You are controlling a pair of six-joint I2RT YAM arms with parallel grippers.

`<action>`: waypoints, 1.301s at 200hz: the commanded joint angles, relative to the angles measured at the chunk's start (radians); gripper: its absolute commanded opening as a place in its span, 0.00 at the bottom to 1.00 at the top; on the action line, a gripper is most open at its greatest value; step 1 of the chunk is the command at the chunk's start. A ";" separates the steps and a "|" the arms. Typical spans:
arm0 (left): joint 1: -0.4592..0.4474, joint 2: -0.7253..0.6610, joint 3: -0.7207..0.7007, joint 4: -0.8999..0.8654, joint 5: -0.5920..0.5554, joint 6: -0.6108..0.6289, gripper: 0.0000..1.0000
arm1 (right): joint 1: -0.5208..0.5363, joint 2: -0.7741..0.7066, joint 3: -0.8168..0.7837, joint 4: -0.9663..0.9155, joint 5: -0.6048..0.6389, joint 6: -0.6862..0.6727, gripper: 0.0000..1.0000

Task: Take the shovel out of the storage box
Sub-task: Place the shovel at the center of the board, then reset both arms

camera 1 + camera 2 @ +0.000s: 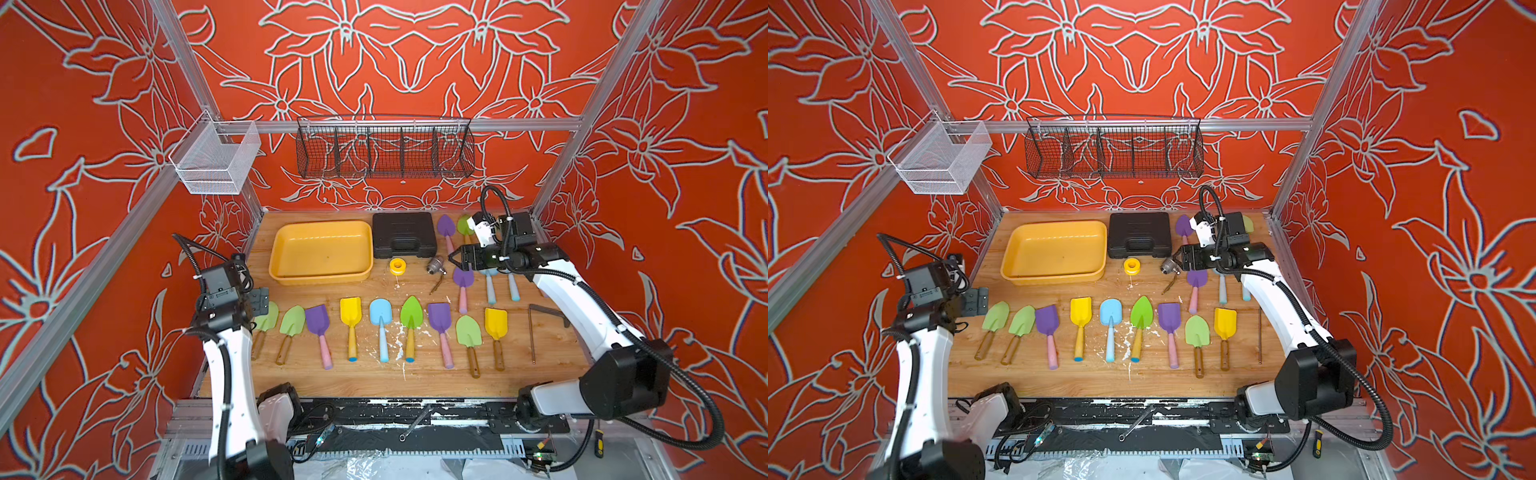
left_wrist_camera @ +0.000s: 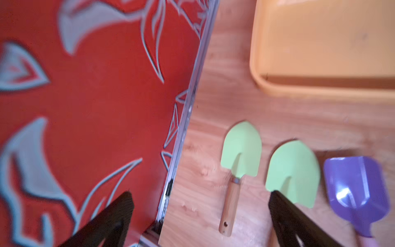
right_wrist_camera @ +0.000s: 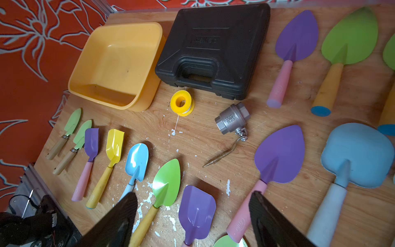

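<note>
The yellow storage box (image 1: 320,249) (image 1: 1054,249) stands at the back left of the wooden table, and its inside is bare (image 3: 113,62). Several coloured shovels lie in rows on the table outside it. The leftmost, a pale green shovel (image 1: 268,320) (image 1: 995,318) (image 2: 241,149) with a wooden handle, lies flat by the left wall. My left gripper (image 1: 258,300) (image 2: 201,194) hovers open just above it, holding nothing. Over the right-hand shovels my right gripper (image 1: 455,258) (image 3: 193,194) hangs open and empty, above a purple shovel (image 3: 196,211).
A black tool case (image 1: 404,235) sits right of the box. In front of it lie a yellow tape roll (image 1: 397,266) and a metal valve (image 1: 435,264). A bent metal rod (image 1: 534,328) lies at the right. A black wire basket hangs on the back rail. The left wall (image 2: 96,107) is close beside my left gripper.
</note>
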 commanded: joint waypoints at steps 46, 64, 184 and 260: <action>-0.254 -0.206 0.008 0.130 0.206 -0.292 0.97 | -0.010 -0.170 -0.061 0.132 0.311 -0.035 0.97; -0.358 -0.201 -0.035 0.201 0.175 -0.332 0.97 | -0.010 -0.233 -0.108 0.180 0.388 -0.067 0.98; -0.638 -0.082 -0.600 0.898 -0.231 -0.325 0.97 | -0.131 -0.321 -0.685 0.793 0.581 -0.071 0.98; -0.499 0.099 -0.789 1.262 -0.069 -0.384 0.97 | -0.131 -0.127 -0.766 1.106 0.543 -0.200 0.98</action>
